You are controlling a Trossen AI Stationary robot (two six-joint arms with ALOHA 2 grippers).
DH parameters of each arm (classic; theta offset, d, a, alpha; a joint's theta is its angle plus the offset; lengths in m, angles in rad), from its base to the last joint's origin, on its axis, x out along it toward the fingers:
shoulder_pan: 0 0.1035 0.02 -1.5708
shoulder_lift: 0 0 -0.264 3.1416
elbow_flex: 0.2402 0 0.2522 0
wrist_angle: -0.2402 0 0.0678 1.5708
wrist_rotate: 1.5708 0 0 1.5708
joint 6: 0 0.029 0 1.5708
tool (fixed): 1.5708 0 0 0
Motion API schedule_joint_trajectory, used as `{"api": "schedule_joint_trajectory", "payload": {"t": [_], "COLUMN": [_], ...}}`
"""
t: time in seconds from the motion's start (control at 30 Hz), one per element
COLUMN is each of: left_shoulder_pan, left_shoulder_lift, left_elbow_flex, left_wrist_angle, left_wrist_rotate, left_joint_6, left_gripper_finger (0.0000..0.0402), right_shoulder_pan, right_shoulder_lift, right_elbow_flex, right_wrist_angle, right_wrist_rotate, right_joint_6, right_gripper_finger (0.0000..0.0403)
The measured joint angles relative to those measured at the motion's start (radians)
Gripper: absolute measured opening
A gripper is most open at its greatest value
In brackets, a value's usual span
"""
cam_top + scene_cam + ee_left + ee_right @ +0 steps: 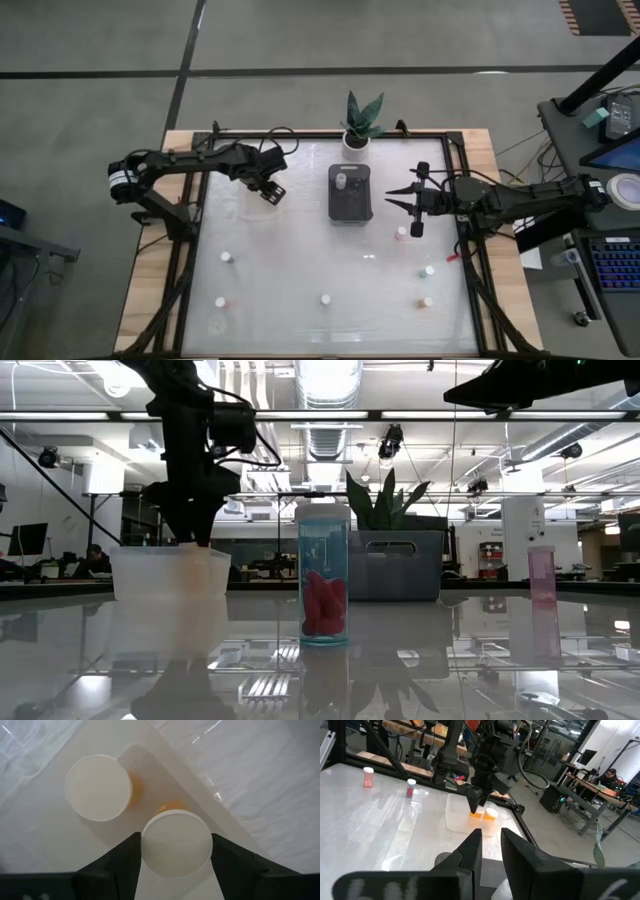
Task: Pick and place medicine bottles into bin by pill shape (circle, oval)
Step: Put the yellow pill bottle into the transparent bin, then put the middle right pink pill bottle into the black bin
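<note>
- Left gripper (174,851) gripping a white-capped orange bottle (175,842) inside the clear bin (465,817), beside another bottle (98,787)
- Right gripper (392,197) hovering slightly open, empty, near the dark bin (351,193)

White-capped orange bottles (175,845), translucent white bin (170,573), dark grey bin (350,193), green plant (361,118)

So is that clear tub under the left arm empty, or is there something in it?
Not empty. The clear tub holds one white-capped orange bottle, and the left claw has a second bottle between its fingers, inside the tub.
</note>
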Motion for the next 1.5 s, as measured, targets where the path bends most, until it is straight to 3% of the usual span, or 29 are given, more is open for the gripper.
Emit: {"api": "schedule_joint_trajectory", "payload": {"t": [0.33,0.63,0.87,1.1,1.2,1.33,1.5], "left_shoulder_pan": [0.0,0.0,0.0,-0.005,-0.025,-0.081,-0.168], "left_shoulder_lift": [0.0,0.0,-0.005,-0.074,-0.129,-0.204,-0.283], "left_elbow_flex": [-0.004,-0.004,0.017,0.038,0.04,0.034,-0.021], "left_wrist_angle": [0.016,0.016,0.007,0.008,0.019,0.11,0.369], "left_wrist_rotate": [0.0,0.0,0.0,-0.006,-0.054,-0.109,-0.114], "left_joint_6": [0.0,0.0,0.007,0.007,0.024,0.111,0.273], "left_gripper_finger": [0.0196,0.0259,0.0271,0.0272,0.0272,0.0272,0.0272], "right_shoulder_pan": [0.0,0.0,0.0,0.0,0.0,0.0,0.0], "right_shoulder_lift": [0.0,0.0,0.0,0.0,0.0,0.0,0.0], "right_elbow_flex": [0.0,0.0,0.0,0.0,0.0,0.0,0.0], "right_wrist_angle": [0.0,-0.001,-0.001,-0.006,-0.008,-0.009,-0.009], "right_wrist_rotate": [0.0,0.0,0.0,0.0,0.0,0.0,0.0], "right_joint_6": [0.0,0.0,0.0,0.001,0.008,0.025,0.095], "right_gripper_finger": [0.0063,0.0063,0.0063,0.0063,0.0063,0.0063,0.0063]}}
